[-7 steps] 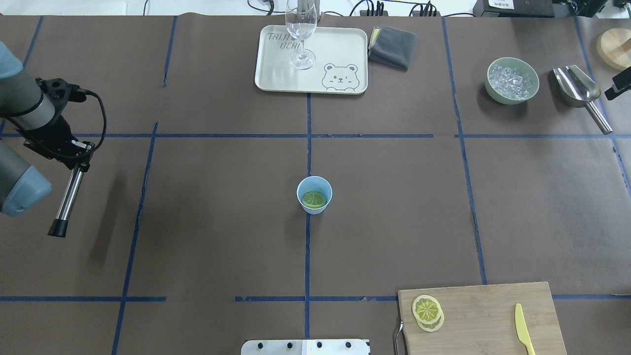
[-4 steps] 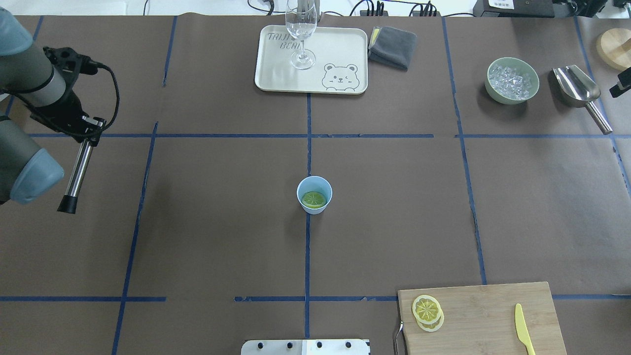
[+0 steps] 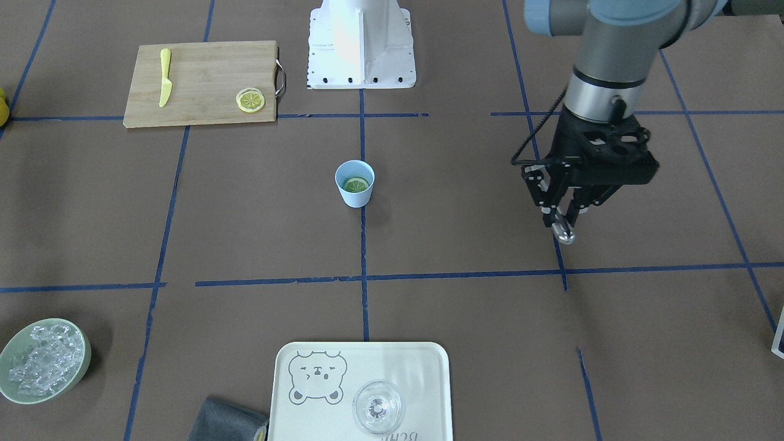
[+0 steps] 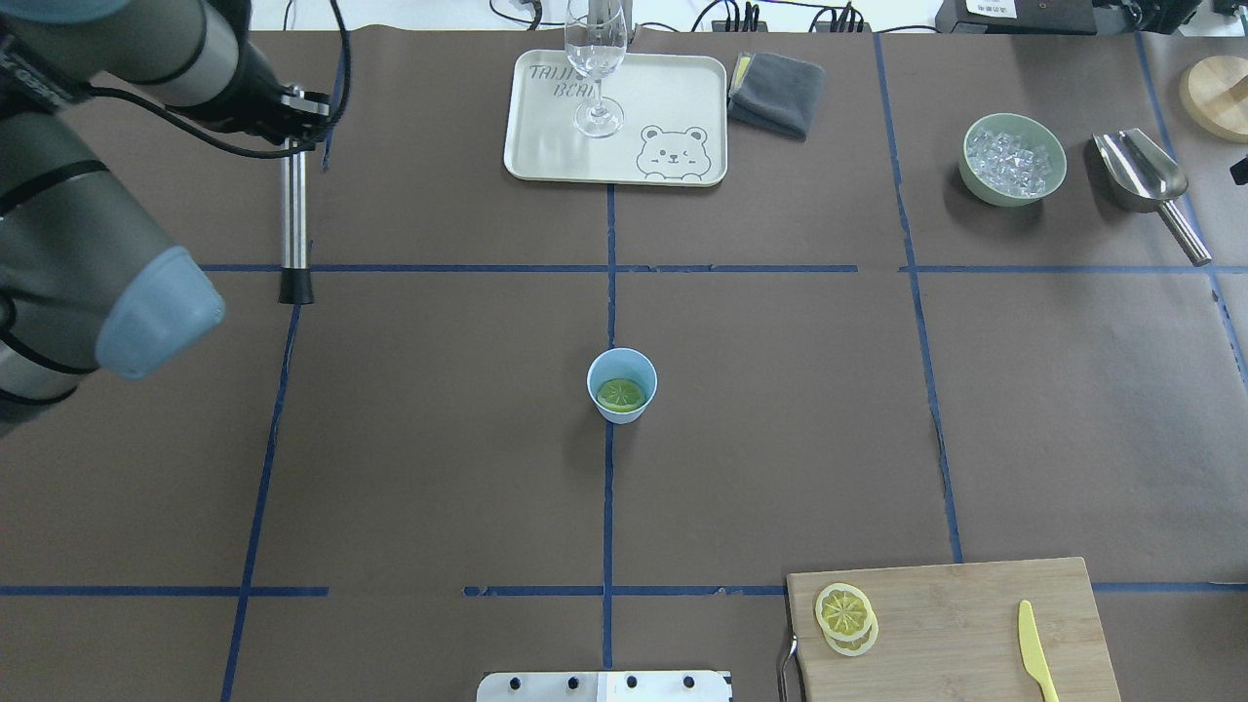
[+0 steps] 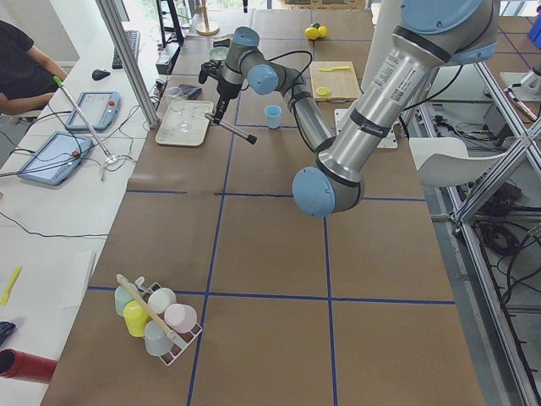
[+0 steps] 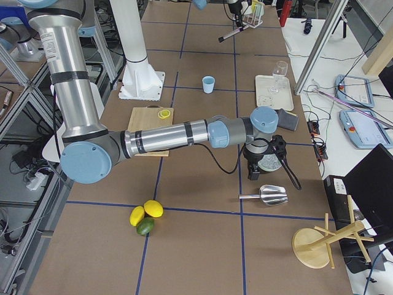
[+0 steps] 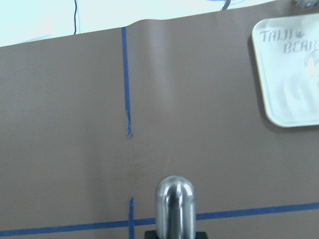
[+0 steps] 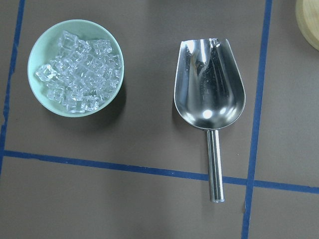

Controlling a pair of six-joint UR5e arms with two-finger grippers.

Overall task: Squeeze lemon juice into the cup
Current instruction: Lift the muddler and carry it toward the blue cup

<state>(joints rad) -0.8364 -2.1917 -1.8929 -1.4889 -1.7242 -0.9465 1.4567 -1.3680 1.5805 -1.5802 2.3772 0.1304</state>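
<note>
The light-blue cup (image 4: 624, 413) stands at the middle of the table, also in the front-facing view (image 3: 356, 198). A greenish lemon slice (image 4: 621, 394) lies flat inside it (image 3: 356, 184). My left gripper (image 4: 294, 132) is far to the cup's left and farther back, shut on a metal rod (image 4: 292, 210) with a black tip; the rod's rounded end (image 7: 175, 201) shows in the left wrist view. My right gripper (image 6: 264, 157) hovers over the ice bowl and scoop at the far right. It is open.
A cream tray (image 4: 673, 97) with a wine glass (image 4: 597, 58) and a grey cloth (image 4: 777, 93) sit at the back. The green ice bowl (image 8: 32, 59) and metal scoop (image 8: 209, 82) are back right. A cutting board (image 4: 955, 624) holds two lemon slices (image 4: 844, 611) and a yellow knife (image 4: 1035, 663).
My left arm has carried the rod away from the near left toward the back of the table and to the right. The right gripper has slid almost out of the overhead view.
</note>
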